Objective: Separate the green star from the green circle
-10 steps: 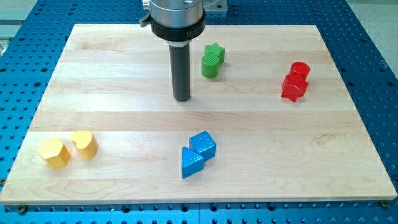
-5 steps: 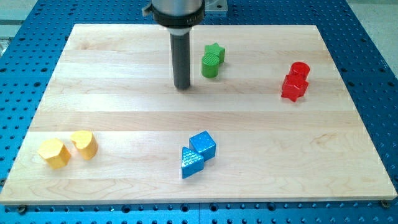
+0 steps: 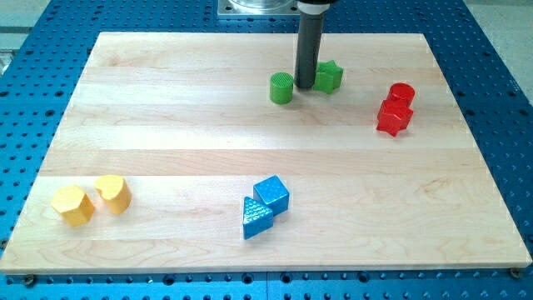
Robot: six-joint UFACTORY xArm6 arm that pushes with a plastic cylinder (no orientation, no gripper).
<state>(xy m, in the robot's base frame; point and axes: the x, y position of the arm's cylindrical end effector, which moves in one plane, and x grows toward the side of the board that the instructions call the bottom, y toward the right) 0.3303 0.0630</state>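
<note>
Between the two green blocks, far on the table (image 3: pixel 166 125), my tip (image 3: pixel 306 87) stands: the green star (image 3: pixel 328 77) touches it on the right, the green circle (image 3: pixel 282 87) sits just left. The tool is a bare rod, nothing clamped. Pushing rightward would widen the gap.

Pale smooth wood board (image 3: pixel 166 125); matt dark rod; ridged blue block (image 3: pixel 256 218).
</note>
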